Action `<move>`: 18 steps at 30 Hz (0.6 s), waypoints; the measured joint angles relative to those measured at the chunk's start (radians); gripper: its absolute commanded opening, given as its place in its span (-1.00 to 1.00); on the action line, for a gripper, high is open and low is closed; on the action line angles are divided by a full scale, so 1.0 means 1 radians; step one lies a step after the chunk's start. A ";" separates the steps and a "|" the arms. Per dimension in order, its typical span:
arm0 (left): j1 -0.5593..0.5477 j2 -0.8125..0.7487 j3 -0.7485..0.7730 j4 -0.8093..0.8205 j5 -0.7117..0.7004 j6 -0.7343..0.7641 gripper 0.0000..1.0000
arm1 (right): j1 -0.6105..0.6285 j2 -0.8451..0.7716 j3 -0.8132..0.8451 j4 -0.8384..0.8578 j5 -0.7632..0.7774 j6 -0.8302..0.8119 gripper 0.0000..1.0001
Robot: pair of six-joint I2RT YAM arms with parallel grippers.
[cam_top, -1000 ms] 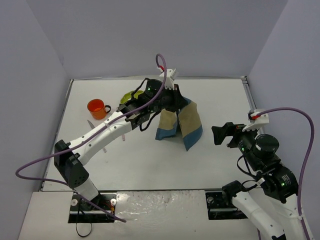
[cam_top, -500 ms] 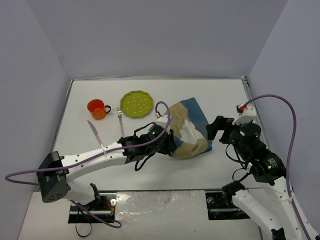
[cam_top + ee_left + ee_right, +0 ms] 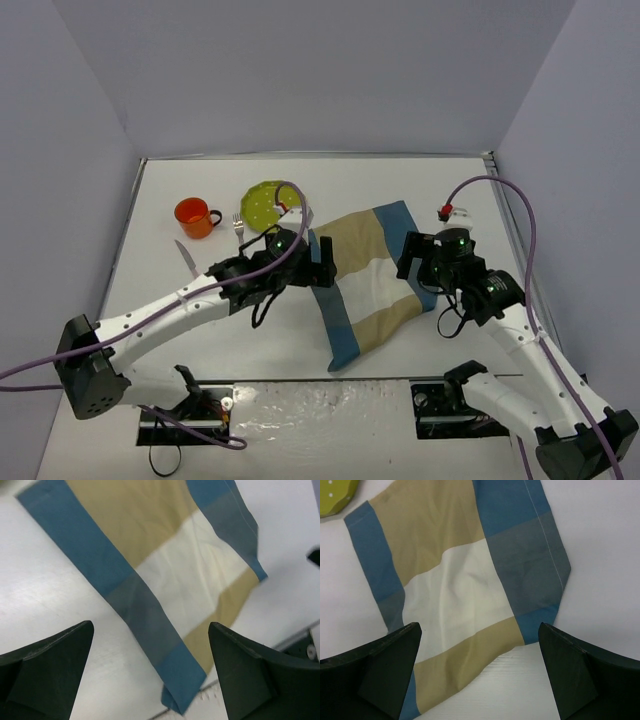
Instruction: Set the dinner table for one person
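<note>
Bright, even light casts only faint shadows; between the jaws the placemat looks slightly soft, perhaps motion-blurred.

One each: checked cloth placemat, yellow-green plate, orange mug, fork, knife, plus 1 white dinner table. Cutlery total 2 pieces, dishes total 2 (plate and mug), cloths 1. Robot arms count 2, so 2 grippers: left gripper and right gripper.
</note>
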 measured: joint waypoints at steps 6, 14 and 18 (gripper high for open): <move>0.208 0.169 0.071 0.027 0.033 0.042 0.94 | -0.062 0.099 -0.043 0.015 0.018 0.045 0.94; 0.313 0.524 0.163 0.068 0.081 0.085 0.94 | -0.198 0.149 -0.117 0.057 -0.033 0.097 0.95; 0.332 0.632 0.206 0.078 0.078 0.101 0.89 | -0.205 0.172 -0.152 0.083 -0.041 0.141 0.94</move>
